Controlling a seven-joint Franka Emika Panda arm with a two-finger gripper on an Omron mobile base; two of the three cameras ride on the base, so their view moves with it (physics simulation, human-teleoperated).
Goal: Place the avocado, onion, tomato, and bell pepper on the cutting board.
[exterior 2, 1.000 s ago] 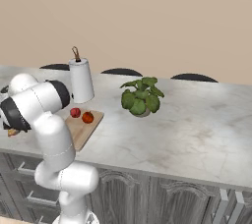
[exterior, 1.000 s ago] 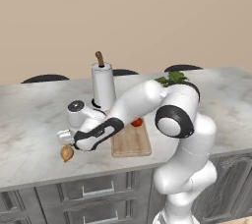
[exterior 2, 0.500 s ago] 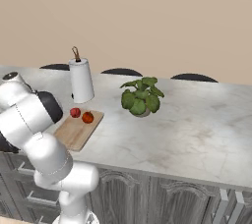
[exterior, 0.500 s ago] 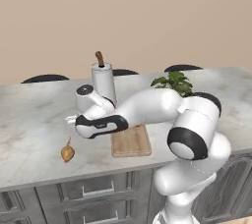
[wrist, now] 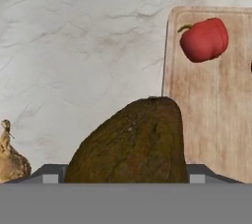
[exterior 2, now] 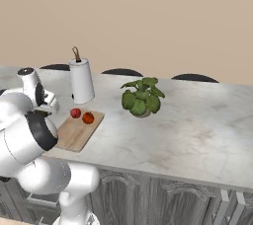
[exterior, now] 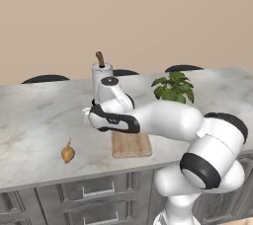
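The avocado (wrist: 130, 142) sits directly in front of the hand camera, between the two finger tips, so the gripper (wrist: 127, 176) seems to be clamped on it and carrying it above the counter (wrist: 74, 46); the tips themselves are mostly covered by the fruit. The cutting board (wrist: 216, 95) lies just beyond the gripper and to the right in the hand view, not yet under the avocado. On the board, further ahead of the gripper, rests the red bell pepper (wrist: 204, 40). In the right base view a second, orange-red piece, probably the tomato (exterior 2: 88, 117), lies beside the pepper on the board. The onion (exterior: 67, 153) is off the board, on the bare counter, low and to the left of the gripper in the hand view. I judge that two of the four things are done, the avocado is on its way, and the onion is left.
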